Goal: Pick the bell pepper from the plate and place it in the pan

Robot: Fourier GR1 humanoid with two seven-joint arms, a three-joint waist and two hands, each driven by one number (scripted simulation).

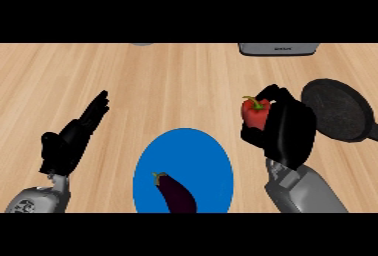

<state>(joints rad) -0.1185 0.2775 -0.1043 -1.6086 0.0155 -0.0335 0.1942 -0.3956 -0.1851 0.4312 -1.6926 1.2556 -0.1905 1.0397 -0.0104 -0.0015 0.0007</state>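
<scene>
R hand (284, 131) fingers curled round red bell pepper (255, 113), held off the blue plate (184, 150), just left of pan (338, 107); prob. light, stiff, waxy-slick, so grip mid-body, not stem; L hand (74, 137) fingers straight, resting left of plate.

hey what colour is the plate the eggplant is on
Blue; the plate under the eggplant shows best in the head view.
</scene>
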